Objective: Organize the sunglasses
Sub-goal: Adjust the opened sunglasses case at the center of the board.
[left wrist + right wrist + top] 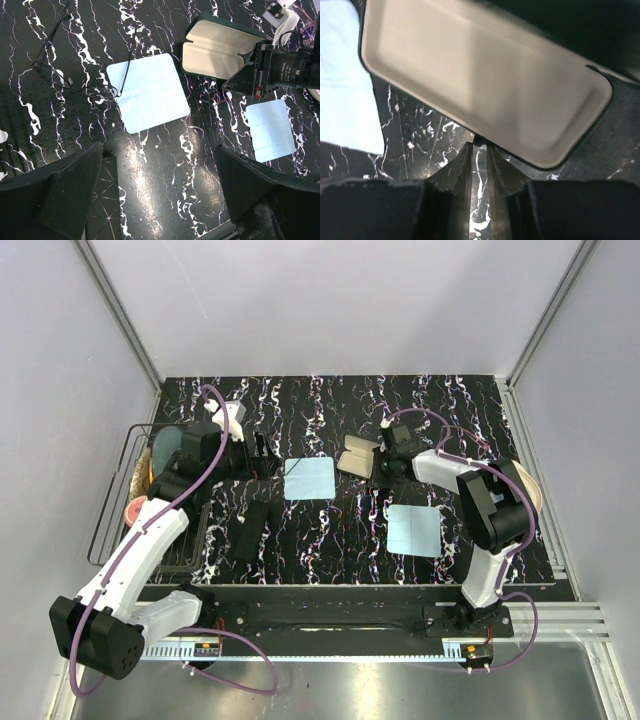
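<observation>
Thin wire-framed sunglasses [75,82] lie on the black marbled table, one temple lying over a light blue cloth [147,92]. My left gripper [160,192] hovers above the table near that cloth, open and empty; it also shows in the top view [256,454]. An open glasses case [480,80] with a cream lining lies right of the cloth [308,478]. My right gripper [482,150] is at the case's near rim with its jaws nearly closed, pinching the dark edge; in the top view it [378,462] sits at the case [355,455].
A second blue cloth [414,529] lies in front of the right arm. A dark closed case [256,526] lies at front left. A wire basket [112,502] with round items stands at the left edge. A tan round object [528,490] sits at the right.
</observation>
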Controlling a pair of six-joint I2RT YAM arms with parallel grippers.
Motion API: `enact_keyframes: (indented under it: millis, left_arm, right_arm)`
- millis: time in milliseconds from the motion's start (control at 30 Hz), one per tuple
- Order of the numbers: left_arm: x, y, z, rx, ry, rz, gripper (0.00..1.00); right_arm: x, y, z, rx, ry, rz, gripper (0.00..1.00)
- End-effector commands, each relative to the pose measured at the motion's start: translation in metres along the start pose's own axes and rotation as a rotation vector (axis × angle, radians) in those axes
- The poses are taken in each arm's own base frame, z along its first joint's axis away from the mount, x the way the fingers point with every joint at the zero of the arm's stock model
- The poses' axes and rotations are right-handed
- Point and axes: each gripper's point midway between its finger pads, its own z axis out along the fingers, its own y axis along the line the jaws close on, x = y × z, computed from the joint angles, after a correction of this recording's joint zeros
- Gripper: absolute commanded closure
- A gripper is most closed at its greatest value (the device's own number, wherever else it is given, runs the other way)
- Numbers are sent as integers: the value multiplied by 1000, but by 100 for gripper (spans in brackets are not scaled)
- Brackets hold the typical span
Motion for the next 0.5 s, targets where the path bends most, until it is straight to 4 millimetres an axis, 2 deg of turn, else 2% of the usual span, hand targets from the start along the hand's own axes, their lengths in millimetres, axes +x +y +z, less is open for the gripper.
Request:
enact_keyframes:
  millis: [0,133,200,300,367,400,433,467]
  left_arm:
    - [-12,-6,1,32,-45,1,1]
    - [-11,-7,3,39,-35,-6,1]
    - [-9,-7,4,39,-28,-17,1]
    - [-7,-8,6,45,-18,-26,1]
    - [-7,-8,6,44,-20,-26,1]
    - [-7,-7,5,42,-19,-25,1]
    - [-6,-7,5,41,-20,-23,1]
    - [-6,-7,5,38,-21,-20,1]
  right_arm:
    - [-19,-20,-3,85,-97,95,78]
    - [-20,-18,-5,68,-92,102,77]
    - [-22,-14,-12,52,-96,99,75]
    - [-20,-10,-29,36,-107,107,66]
    - [-12,-9,-42,29,-89,101,51]
    - [-10,-12,-47,41,-80,95,37]
    - [-10,-13,-55,54,-84,95,1]
    - [-2,-18,-60,80,-56,94,0]
